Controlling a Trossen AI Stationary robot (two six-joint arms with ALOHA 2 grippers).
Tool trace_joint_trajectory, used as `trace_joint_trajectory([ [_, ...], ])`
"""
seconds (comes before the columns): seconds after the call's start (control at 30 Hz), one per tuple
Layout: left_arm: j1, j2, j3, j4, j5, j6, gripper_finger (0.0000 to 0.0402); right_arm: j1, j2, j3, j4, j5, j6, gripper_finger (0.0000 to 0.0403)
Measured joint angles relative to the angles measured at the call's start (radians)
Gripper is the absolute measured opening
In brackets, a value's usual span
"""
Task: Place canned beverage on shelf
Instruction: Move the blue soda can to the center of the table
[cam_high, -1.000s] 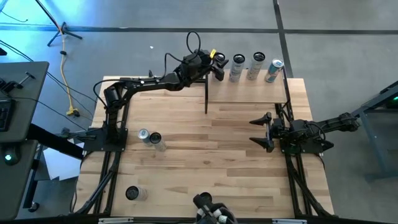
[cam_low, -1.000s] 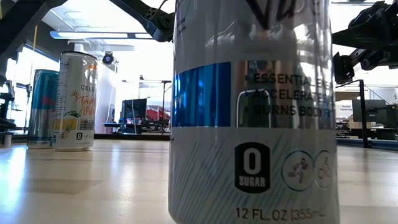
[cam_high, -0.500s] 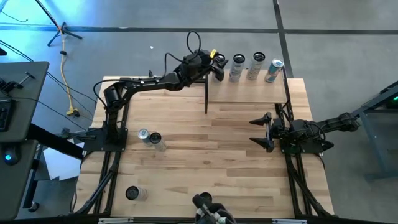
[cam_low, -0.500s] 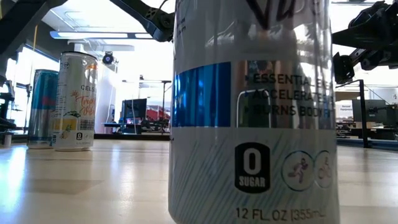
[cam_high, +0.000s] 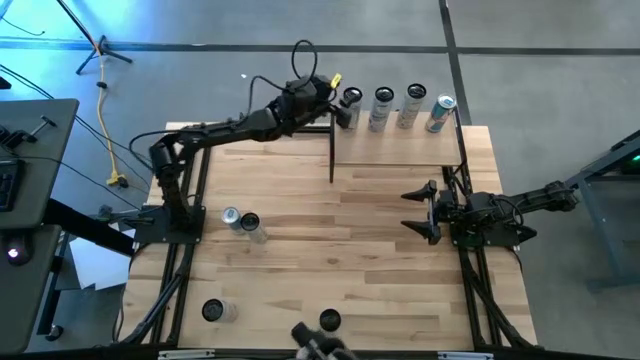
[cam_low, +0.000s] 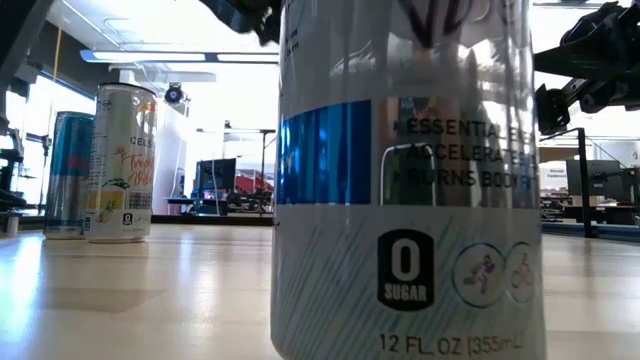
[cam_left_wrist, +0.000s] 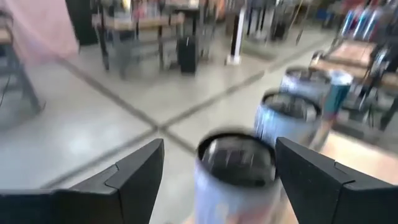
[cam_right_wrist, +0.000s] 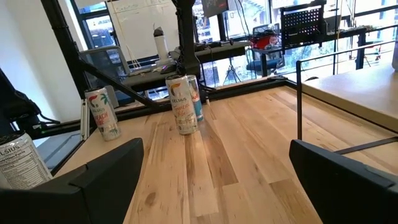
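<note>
The shelf (cam_high: 400, 148) stands at the far right corner of the tabletop (cam_high: 330, 240), a light-wood board on thin black posts. Four cans stand upright in a row along its far edge. The left gripper (cam_high: 340, 108) is at the left end of that row, its fingers (cam_left_wrist: 134, 171) spread wide on either side of the nearest can (cam_high: 351, 99) and not touching it; in the left wrist view that can (cam_left_wrist: 235, 171) stands between the two fingers with a gap on each side, and three more cans (cam_left_wrist: 289, 115) line up beyond it.

The right gripper (cam_high: 424, 212) waits near the right edge of the tabletop, just in front of the shelf, its fingers spread wide and holding nothing.

Two cans (cam_high: 240, 222) stand together near the left edge. One can (cam_high: 213, 311) stands near the near left corner, and another (cam_high: 329, 320) stands at the middle of the near edge, filling much of the low view.
</note>
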Motion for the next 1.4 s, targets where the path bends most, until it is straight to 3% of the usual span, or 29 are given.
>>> trace_joint_trajectory([
  [0.17, -0.056, -0.133, -0.024, -0.315, -0.010, -0.042, 0.0278, 0.000, 0.000, 0.000, 0.000, 0.000, 0.000, 0.0389],
  [0.3, -0.183, -0.289, -0.146, -0.514, -0.061, -0.129, 0.0278, 0.000, 0.000, 0.000, 0.000, 0.000, 0.000, 0.0389],
  [0.4, -0.346, -0.410, -0.276, -0.591, -0.196, -0.269, 0.0278, 0.000, 0.000, 0.000, 0.000, -0.001, 0.000, 0.0389],
  [0.53, -0.576, -0.518, -0.428, -0.589, -0.452, -0.498, 0.0278, 0.000, 0.000, 0.000, 0.000, -0.001, 0.000, 0.0389],
  [0.63, -0.721, -0.549, -0.506, -0.592, -0.608, -0.670, 0.0278, 0.000, 0.000, 0.000, 0.000, -0.001, 0.000, 0.0389],
  [0.8, -0.900, -0.539, -0.552, -0.660, -0.784, -0.899, 0.0278, 0.000, 0.000, 0.000, 0.000, -0.001, 0.000, 0.0389],
  [1.03, -1.047, -0.521, -0.556, -0.754, -0.818, -1.020, 0.0284, 0.000, 0.000, 0.000, 0.000, -0.005, 0.000, 0.0389],
  [1.4, -1.142, -0.493, -0.556, -0.662, -0.787, -1.053, 0.0289, 0.000, 0.000, 0.000, 0.000, -0.005, 0.000, 0.0389],
])
